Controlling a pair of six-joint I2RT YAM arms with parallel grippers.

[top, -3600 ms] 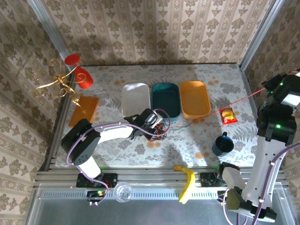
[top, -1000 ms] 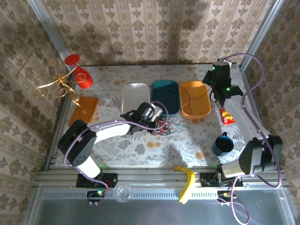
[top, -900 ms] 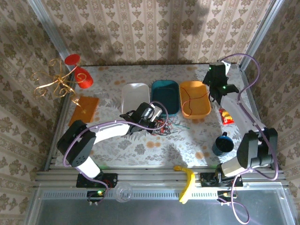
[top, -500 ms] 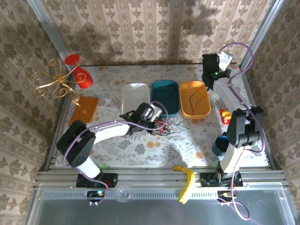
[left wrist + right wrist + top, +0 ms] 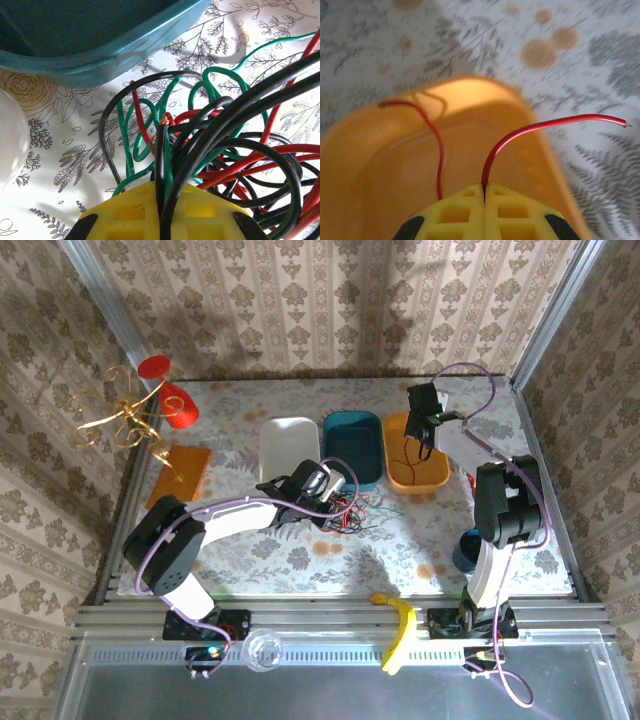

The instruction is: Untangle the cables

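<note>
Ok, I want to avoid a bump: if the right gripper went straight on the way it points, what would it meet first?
Most likely the inside floor of the orange tray. The right gripper, shut on the red cable, points down into it, though depth is hard to judge.

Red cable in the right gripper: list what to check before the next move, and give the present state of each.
1. Grip: right gripper shut on the red cable: ok.
2. Position: right gripper above the orange tray: ok.
3. Red cable clear of the tangle: cannot tell. One end is free, and the other strand runs out of sight below the gripper.
4. Anchor: left gripper shut on the tangle: ok. Black and green strands pass between its fingers.
5. Tangle separated: not ok. Red, green and black strands loop through each other beside the teal tray.
</note>
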